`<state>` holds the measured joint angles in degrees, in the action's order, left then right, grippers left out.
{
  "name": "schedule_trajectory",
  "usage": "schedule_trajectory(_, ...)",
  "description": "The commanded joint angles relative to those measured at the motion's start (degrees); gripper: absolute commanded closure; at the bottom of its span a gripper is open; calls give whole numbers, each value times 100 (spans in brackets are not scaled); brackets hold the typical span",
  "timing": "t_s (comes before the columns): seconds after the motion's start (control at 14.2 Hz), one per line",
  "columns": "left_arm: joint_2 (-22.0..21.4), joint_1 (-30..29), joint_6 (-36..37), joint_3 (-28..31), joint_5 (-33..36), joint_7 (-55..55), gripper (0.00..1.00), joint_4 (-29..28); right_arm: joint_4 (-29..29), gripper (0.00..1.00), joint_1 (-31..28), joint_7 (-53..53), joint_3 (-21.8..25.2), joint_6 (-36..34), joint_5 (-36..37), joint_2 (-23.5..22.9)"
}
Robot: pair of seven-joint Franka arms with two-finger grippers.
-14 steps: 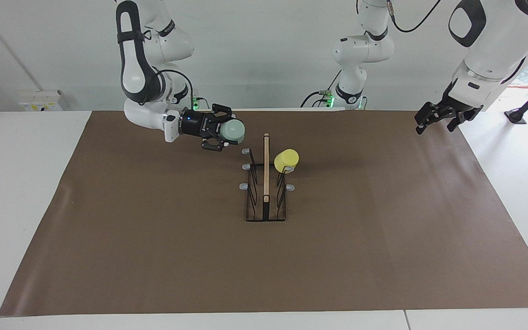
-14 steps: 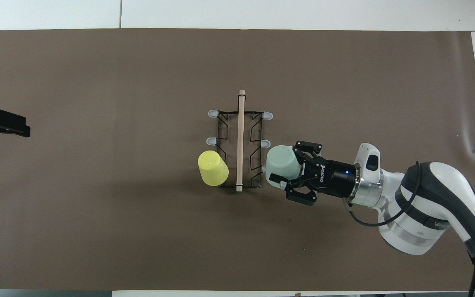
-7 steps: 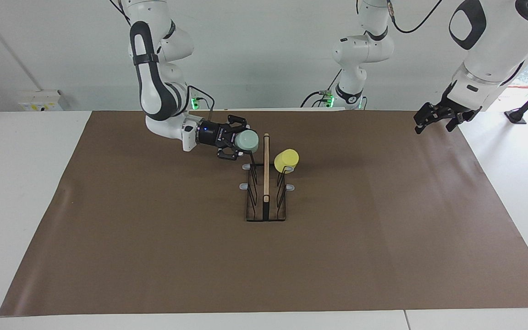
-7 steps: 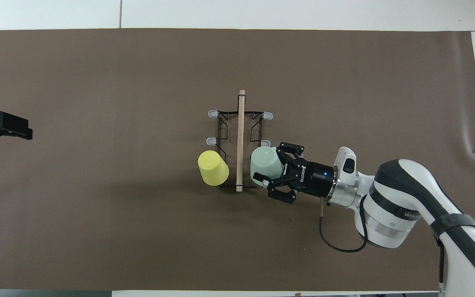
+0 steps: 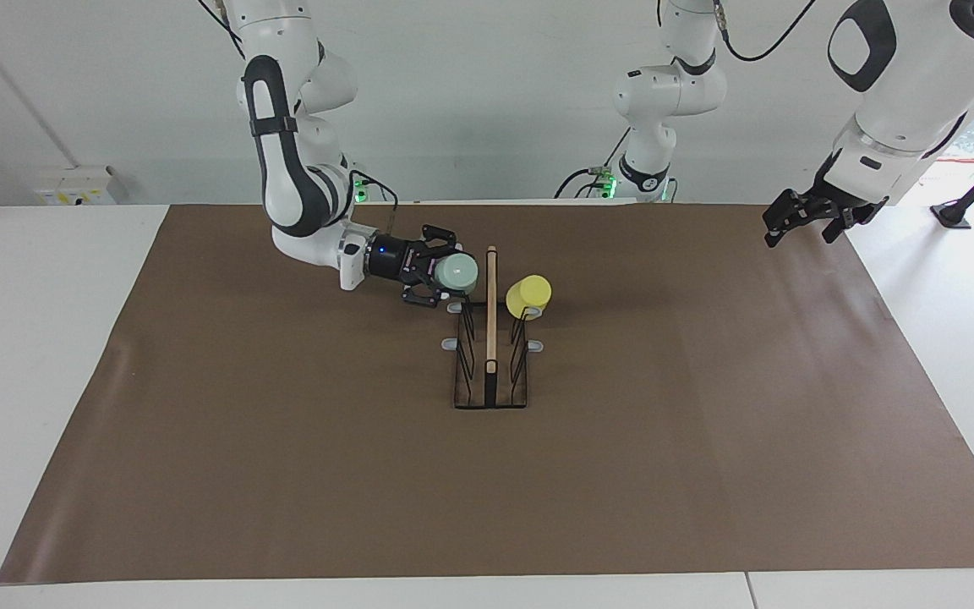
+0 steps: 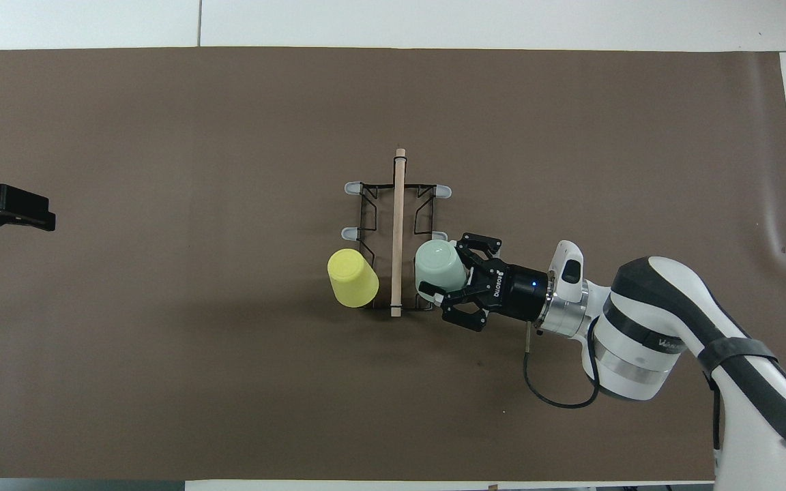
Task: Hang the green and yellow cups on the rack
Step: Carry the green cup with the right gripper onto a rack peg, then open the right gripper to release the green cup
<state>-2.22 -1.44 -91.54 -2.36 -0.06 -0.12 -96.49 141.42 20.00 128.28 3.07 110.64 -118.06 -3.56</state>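
Rack [image 5: 490, 372] [image 6: 396, 239] sits mid-table on the brown mat [image 5: 284, 474] [image 6: 161, 375], its wood bar [image 5: 491, 304] [image 6: 398, 225] running down the centre w/ grey-capped prongs either side.

Yellow cup [image 5: 528, 295] [image 6: 352, 277] hangs on a prong on the rack's side toward the left arm's end of the table, at the rack's end nearer the robots, tilted, closed bottom pointing up and outward.

Green cup [image 5: 456, 272] [image 6: 440, 265] is in the right gripper [image 5: 440, 275] [image 6: 458, 276], fingers clamped on the cup near its rim. Gripper lies nearly level, pointing at the rack, w/ the cup's closed bottom pointing up. The cup is over the prongs on the side toward the right arm's end, at the end nearer the robots, just beside the wood bar and about level w/ the yellow cup across the bar. Can't tell if it's seated on a prong or only over one; a grey cap shows just below it in the facing view.

Left gripper [image 5: 801, 222] [image 6: 14, 210] waits up in the air over the mat's edge at the left arm's end, well apart from the rack, fingers spread wide, nothing in them.

A third white arm [image 5: 660, 93] stands by the table edge at the robots' end, not involved.
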Motion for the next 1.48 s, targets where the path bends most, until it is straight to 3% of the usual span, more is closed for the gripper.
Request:
schedule_trajectory(0.0, -6, 3, -109, -18, -73, 109, 0, -19, 105, 100, -31, 363, 1, -43, -77, -92)
schedule_trajectory(0.49, -15, -50, -74, -10, -73, 48, 0, -27, 229, 100, -40, 680, 1, -43, -68, -233)
schedule_trajectory(0.56, -15, -58, -83, -10, -73, 47, 0, -27, 229, 54, -40, 680, 1, -43, -68, -233)
schedule_trajectory(0.63, -15, -58, -83, -10, -73, 47, 0, -27, 229, 1, -48, 680, 1, -69, -68, -224)
schedule_trajectory(0.77, -15, -50, -74, -10, -73, 47, 0, -27, 237, 0, -171, 672, 1, -78, -50, -224)
schedule_trajectory(0.98, -15, -50, -74, -10, -73, 47, 0, -27, 255, 0, -627, 663, 1, -210, 562, -198)
schedule_trajectory(1.4, -15, -50, -74, -10, -73, 47, 0, -27, 150, 0, -2033, 365, 1, -403, 2662, -198)
